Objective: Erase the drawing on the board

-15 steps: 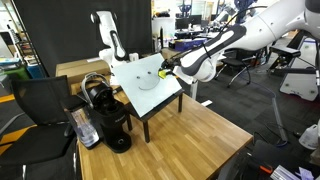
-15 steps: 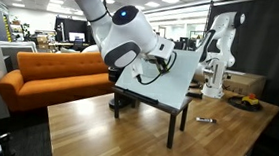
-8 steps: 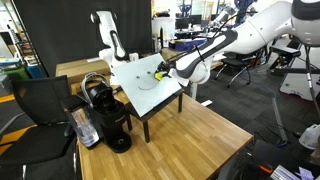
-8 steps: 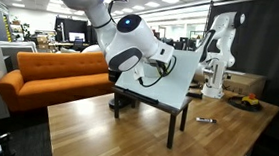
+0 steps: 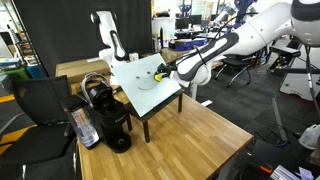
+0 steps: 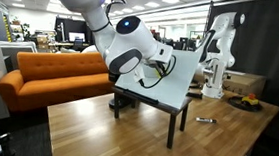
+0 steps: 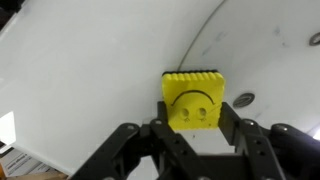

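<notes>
While the gripper (image 7: 193, 118) keeps its jaws clenched on a yellow block (image 7: 193, 98), we see it held over the white face of the board (image 7: 90, 70) at the middle of the wrist view. We cannot tell whether block and board touch. The drawing (image 7: 245, 100) shows as thin dark marks just beside the block at 3 o'clock, with a curved line rising toward 1 o'clock. The board's edge cuts the corner at 7 o'clock. In an exterior view the block sits near the board's upper edge, and the white surface spreads away toward 7 o'clock. A coffee machine (image 5: 108, 115) stands just beside the lower edge at 8 o'clock. The wooden table (image 5: 200, 140) runs on toward 5 o'clock.
</notes>
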Robot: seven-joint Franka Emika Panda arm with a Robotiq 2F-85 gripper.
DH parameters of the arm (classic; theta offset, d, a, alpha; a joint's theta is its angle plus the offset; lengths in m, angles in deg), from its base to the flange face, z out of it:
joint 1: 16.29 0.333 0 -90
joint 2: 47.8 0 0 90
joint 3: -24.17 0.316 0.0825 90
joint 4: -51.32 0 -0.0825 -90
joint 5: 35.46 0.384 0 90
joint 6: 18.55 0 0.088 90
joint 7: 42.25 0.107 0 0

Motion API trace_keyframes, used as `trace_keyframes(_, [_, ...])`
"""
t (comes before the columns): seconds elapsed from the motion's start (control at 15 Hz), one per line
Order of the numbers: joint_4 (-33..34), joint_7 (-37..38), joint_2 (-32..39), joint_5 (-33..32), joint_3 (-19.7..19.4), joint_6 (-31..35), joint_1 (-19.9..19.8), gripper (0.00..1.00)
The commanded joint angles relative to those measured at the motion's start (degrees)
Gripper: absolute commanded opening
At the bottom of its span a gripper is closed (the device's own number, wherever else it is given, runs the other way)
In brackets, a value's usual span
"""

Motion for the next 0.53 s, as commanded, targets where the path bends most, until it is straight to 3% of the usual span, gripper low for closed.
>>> trace_keyframes(0.0, [-1.69, -1.47, 0.62, -2.59, -0.53, 0.03, -0.08, 0.27])
trace_keyframes(0.47, [-4.36, -2.61, 0.78, -6.03, -0.16, 0.16, -1.1, 0.27])
